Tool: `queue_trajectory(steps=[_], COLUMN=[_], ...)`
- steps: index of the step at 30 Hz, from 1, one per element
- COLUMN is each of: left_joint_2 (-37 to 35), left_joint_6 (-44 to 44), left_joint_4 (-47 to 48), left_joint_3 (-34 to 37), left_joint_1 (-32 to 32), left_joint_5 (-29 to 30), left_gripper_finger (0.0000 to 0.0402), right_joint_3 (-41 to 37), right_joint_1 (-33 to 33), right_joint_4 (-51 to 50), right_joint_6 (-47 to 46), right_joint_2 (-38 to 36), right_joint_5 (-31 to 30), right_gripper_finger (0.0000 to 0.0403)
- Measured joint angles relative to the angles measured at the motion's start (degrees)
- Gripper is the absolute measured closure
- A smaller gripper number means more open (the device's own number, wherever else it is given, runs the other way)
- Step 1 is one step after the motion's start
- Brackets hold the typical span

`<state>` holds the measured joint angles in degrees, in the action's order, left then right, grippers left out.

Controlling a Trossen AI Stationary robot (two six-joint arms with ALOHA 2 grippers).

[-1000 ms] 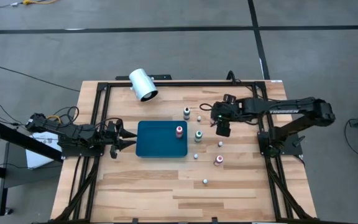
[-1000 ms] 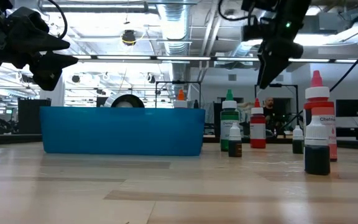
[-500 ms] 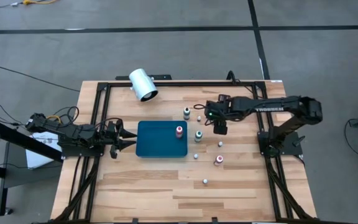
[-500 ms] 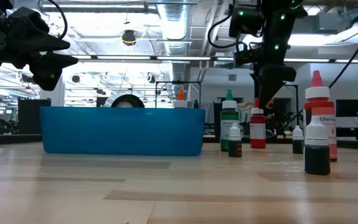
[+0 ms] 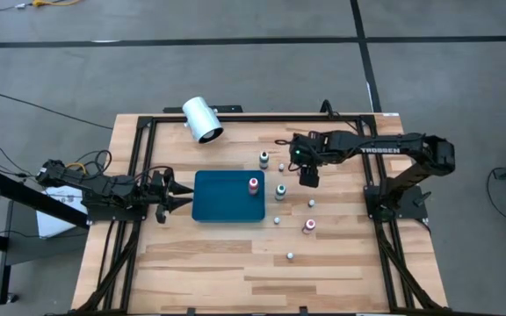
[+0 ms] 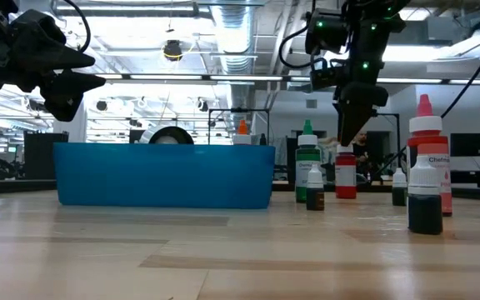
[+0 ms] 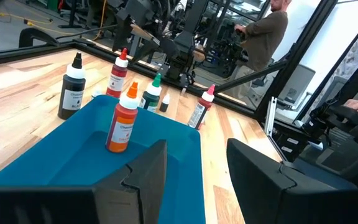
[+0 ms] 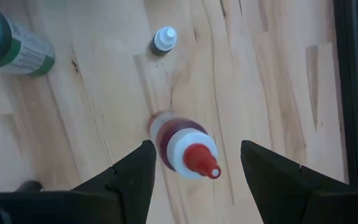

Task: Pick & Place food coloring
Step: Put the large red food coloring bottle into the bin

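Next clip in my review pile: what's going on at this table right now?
A two-arm robot is sorting small food coloring bottles into a teal tray. One orange-topped bottle already stands in the tray. The right gripper hangs open directly above a red-topped bottle standing on the table, apparently lined up to grab it. The left gripper waits open at the tray's left edge, holding nothing. Several other bottles stand loose on the wood right of the tray.

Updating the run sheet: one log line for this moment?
right gripper: open, above red-capped bottle | left gripper: idle beside tray | tray: one bottle
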<state>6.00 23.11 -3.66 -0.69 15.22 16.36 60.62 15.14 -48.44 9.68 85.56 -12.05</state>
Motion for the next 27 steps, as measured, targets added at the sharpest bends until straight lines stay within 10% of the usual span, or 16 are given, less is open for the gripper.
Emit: queue_trajectory(steps=[27], left_joint_2=[0.02], left_joint_6=[0.0], left_joint_4=[-0.04], left_joint_3=[0.01], left_joint_1=[0.0], left_joint_5=[0.68], left_gripper_finger=[0.0242], right_joint_3=[0.13], right_joint_1=[0.76], right_joint_4=[-0.25], right_joint_6=[1.3], right_joint_2=[-0.02], right_joint_5=[1.84], right_gripper_finger=[0.0348])
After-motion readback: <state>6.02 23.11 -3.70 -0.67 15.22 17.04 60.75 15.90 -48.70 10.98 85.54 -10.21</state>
